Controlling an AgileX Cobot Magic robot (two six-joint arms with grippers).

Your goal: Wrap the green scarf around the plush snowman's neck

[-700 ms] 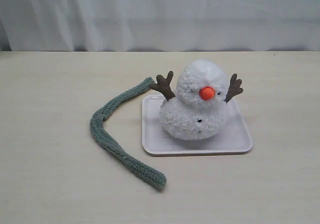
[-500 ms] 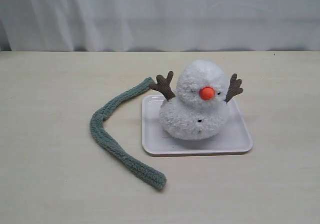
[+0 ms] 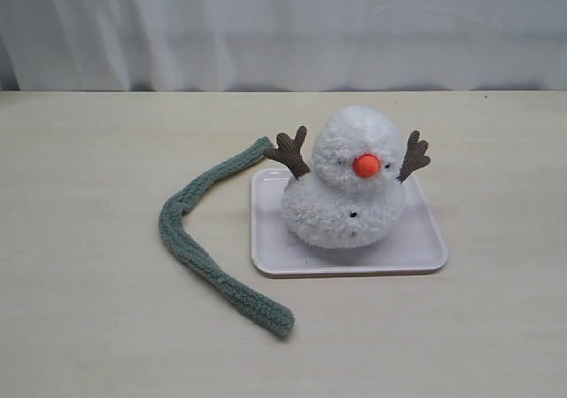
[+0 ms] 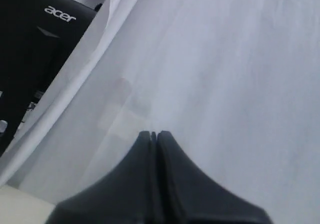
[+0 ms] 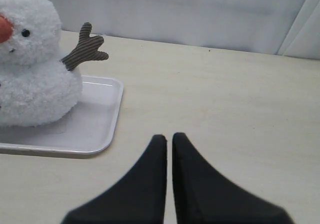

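Your left gripper (image 4: 153,133) and right gripper (image 5: 169,136) are both clenched, holding nothing. The scarf (image 3: 188,254) lies curved on the table (image 3: 89,327) left of the tray (image 3: 416,254) — the snowman (image 3: 350,194) sits there upright.

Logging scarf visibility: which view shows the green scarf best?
The exterior view: the whole green scarf lies curved on the table beside the tray. Neither wrist view shows it: left sees curtain, right the plush snowman.
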